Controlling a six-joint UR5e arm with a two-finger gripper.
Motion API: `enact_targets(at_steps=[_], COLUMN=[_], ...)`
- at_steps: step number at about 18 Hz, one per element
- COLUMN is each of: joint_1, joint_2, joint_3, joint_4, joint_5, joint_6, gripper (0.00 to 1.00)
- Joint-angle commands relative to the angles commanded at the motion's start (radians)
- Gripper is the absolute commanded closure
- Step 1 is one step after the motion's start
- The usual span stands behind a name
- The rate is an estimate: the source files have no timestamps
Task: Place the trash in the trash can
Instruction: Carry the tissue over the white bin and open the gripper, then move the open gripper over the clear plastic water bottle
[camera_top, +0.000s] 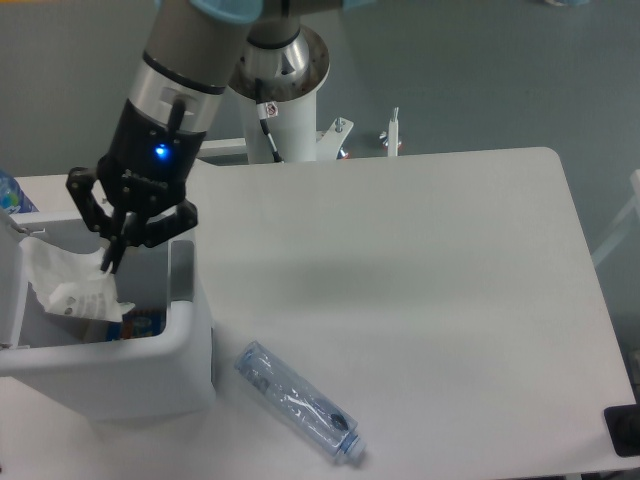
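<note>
A single fixed camera looks down on a white bench (430, 260). A white boxy trash can (110, 370) stands at the bench's left edge, its lid (10, 290) swung up on its far left side and a grey tab (182, 270) on its right wall. The robot arm reaches in from the top of the view, and its black pincer (112, 262) hangs directly above the open trash can. The pincer's fingers are pressed together on the upper edge of a crumpled white wrapper (68, 282), which dangles over the can's opening, its lower part already below the rim. Something blue lies inside the can, though it is too small to identify with confidence. To the right of the trash can, on the bench just beside its front corner, lies a crushed clear plastic bottle (298, 402), its bluish cap end pointing away from the can.
</note>
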Motion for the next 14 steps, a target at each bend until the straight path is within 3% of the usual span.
enact_targets(at_steps=[3, 4, 6, 14], joint_1=[0.000, 0.000, 0.002, 0.041], joint_2=[-0.005, -0.006, -0.005, -0.002], joint_3=[-0.006, -0.003, -0.002, 0.011], joint_4=[0.006, 0.006, 0.005, 0.000], joint_5=[0.003, 0.006, 0.011, 0.008], joint_6=[0.011, 0.015, 0.032, 0.020], gripper=[0.65, 0.37, 0.00, 0.00])
